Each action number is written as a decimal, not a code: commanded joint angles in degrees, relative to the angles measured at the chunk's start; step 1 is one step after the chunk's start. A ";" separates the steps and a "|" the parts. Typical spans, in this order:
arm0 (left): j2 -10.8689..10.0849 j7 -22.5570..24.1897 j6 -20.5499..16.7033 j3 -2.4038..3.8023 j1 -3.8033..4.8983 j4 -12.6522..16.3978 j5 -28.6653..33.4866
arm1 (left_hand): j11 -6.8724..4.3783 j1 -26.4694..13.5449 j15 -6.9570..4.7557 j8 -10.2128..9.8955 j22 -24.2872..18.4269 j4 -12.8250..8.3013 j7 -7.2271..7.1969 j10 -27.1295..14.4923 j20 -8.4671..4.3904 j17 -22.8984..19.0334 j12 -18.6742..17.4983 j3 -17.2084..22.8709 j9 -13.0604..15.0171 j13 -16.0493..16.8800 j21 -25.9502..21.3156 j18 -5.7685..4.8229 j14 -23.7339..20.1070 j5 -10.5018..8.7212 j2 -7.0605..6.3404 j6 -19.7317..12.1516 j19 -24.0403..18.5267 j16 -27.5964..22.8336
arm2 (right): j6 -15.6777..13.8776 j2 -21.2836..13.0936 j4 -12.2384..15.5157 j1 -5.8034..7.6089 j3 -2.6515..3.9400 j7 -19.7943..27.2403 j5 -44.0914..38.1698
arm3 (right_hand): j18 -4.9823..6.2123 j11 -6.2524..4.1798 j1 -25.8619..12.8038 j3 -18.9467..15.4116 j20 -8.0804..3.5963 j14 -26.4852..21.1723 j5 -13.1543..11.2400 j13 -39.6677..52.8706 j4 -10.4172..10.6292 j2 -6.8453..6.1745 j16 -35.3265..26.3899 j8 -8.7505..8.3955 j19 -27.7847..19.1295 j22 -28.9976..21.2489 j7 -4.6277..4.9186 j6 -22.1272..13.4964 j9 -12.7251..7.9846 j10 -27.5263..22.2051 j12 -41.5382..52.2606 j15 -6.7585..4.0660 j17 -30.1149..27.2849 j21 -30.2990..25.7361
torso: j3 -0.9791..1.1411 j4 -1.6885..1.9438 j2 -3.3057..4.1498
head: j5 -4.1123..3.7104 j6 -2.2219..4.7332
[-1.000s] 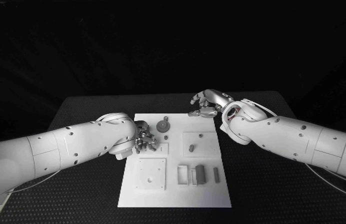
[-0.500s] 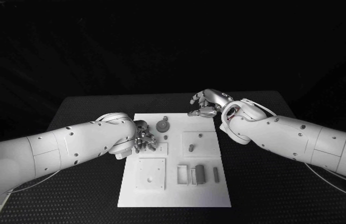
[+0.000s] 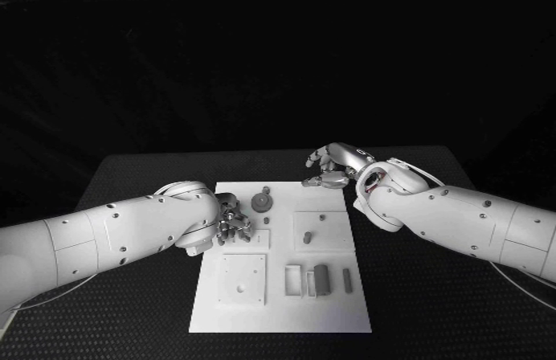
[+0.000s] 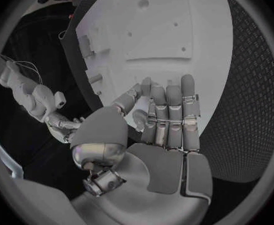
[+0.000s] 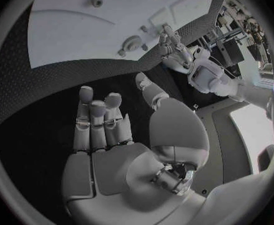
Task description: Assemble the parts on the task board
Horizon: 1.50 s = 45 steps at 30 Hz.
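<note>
The white task board (image 3: 284,312) lies in the middle of the table. A round grey part (image 3: 262,203) stands near its far edge, and a small peg (image 3: 308,237) stands in a square plate at mid right. Several grey pieces (image 3: 321,278) lie in slots toward the near right. My left hand (image 3: 232,225) hovers over the board's left edge beside the round part; its thumb and index fingertips are closed together, most likely on a small part. My right hand (image 3: 330,169) hangs above the board's far right corner, its palm (image 5: 112,150) bare and its fingers extended.
Black textured matting (image 3: 429,296) covers the table around the board. A square plate with small holes (image 3: 243,280) sits on the board's near left. Both white forearms reach in over the table's sides.
</note>
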 commanded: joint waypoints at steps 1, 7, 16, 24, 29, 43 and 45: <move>0.09 0.73 -1.29 0.00 -0.09 0.26 -0.28 | -1.55 0.17 -0.23 0.28 0.09 -0.18 -1.17 1.11 -1.08 -0.08 0.29 0.38 1.09 0.10 0.32 0.26 -0.33 -0.02 0.82 1.60 -0.08 0.27 | 0.76 0.03 0.02 -0.01 0.03 0.03 0.18 | 0.85 -0.09 0.13 -0.22 0.25 -0.03 0.16 -0.07 -0.09 0.59 0.23 0.21 -0.08 0.86 0.43 -0.04 -0.01 0.17 0.24 -0.37 -0.05 0.17 | 0.02 0.03 -0.01 | -0.08 -0.07; 0.09 0.77 -1.75 0.00 -0.10 0.23 -0.28 | -1.56 0.25 -0.24 0.30 0.14 -0.24 -1.18 1.13 -1.09 -0.13 0.32 0.45 1.09 0.11 0.33 0.27 -0.32 0.03 0.81 1.63 -0.06 0.33 | 0.68 0.05 -0.01 -0.01 0.03 0.04 0.19 | 0.85 -0.09 0.11 -0.24 0.25 -0.04 0.16 -0.08 -0.09 0.58 0.23 0.21 -0.09 0.86 0.44 -0.05 -0.02 0.16 0.24 -0.36 -0.06 0.16 | 0.02 0.00 0.01 | -0.08 -0.07; 0.09 0.65 -1.07 0.00 -0.10 0.27 -1.01 | -1.57 0.29 -0.25 0.30 0.20 -0.28 -1.18 1.12 -1.08 -0.20 0.33 0.50 1.09 0.11 0.33 0.25 -0.33 0.03 0.72 1.62 -0.06 0.38 | 0.79 0.03 -0.02 -0.01 0.03 0.04 0.28 | 0.85 -0.09 0.10 -0.24 0.26 -0.04 0.16 -0.09 -0.09 0.59 0.23 0.21 -0.10 0.86 0.44 -0.05 -0.02 0.15 0.24 -0.36 -0.06 0.16 | 0.03 0.03 0.00 | -0.10 -0.09; 0.04 0.40 0.08 0.00 -0.11 0.44 -1.08 | -1.51 0.25 -0.23 0.25 0.31 -0.32 -1.13 1.01 -1.07 -0.40 0.29 0.48 1.04 0.09 0.26 0.20 -0.47 0.01 0.13 1.48 -0.14 0.45 | 0.95 0.05 -0.05 -0.01 0.03 0.05 0.33 | 0.85 -0.09 0.10 -0.24 0.26 -0.04 0.16 -0.09 -0.09 0.59 0.23 0.21 -0.10 0.86 0.44 -0.05 -0.02 0.15 0.24 -0.36 -0.06 0.16 | 0.02 0.00 0.01 | -0.11 -0.15; 0.02 0.29 0.52 0.00 -0.12 0.61 -1.37 | -1.49 0.26 -0.23 0.21 0.36 -0.32 -1.10 0.97 -1.07 -0.48 0.28 0.48 1.01 0.09 0.23 0.19 -0.52 0.00 -0.11 1.39 -0.16 0.48 | 0.95 0.04 -0.06 -0.01 0.03 0.05 0.35 | 0.85 -0.08 0.07 -0.26 0.26 -0.05 0.16 -0.09 -0.08 0.59 0.22 0.21 -0.10 0.86 0.44 -0.05 -0.02 0.15 0.23 -0.36 -0.07 0.16 | 0.02 -0.01 0.02 | -0.12 -0.18; -0.07 0.38 -0.09 0.00 -0.14 0.64 -1.25 | -0.85 -0.06 -0.06 -0.83 0.59 0.23 -0.41 0.31 -0.94 -1.10 0.21 0.27 0.44 0.10 -0.23 0.04 -1.27 -0.80 -2.31 -0.32 -0.58 0.63 | 1.10 0.04 -0.09 -0.02 0.03 0.10 0.35 | 0.85 -0.08 0.07 -0.26 0.26 -0.05 0.16 -0.10 -0.09 0.59 0.22 0.20 -0.10 0.86 0.44 -0.06 -0.02 0.14 0.23 -0.36 -0.07 0.15 | 0.02 0.01 0.00 | -0.19 -0.26; -0.08 0.39 -0.13 0.00 -0.15 0.63 -1.24 | -0.57 -1.99 0.03 -1.21 0.62 1.21 -0.14 0.12 -0.91 -1.22 0.23 -0.85 0.24 0.13 -0.34 0.00 -1.44 -0.89 -4.59 -0.87 -0.64 0.68 | 1.15 0.01 -0.03 -0.02 0.03 0.17 0.35 | 0.85 -0.08 0.07 -0.26 0.26 -0.06 0.16 -0.10 -0.09 0.59 0.22 0.20 -0.11 0.86 0.44 -0.06 -0.03 0.14 0.23 -0.36 -0.07 0.15 | 0.02 0.01 0.01 | -0.22 -0.29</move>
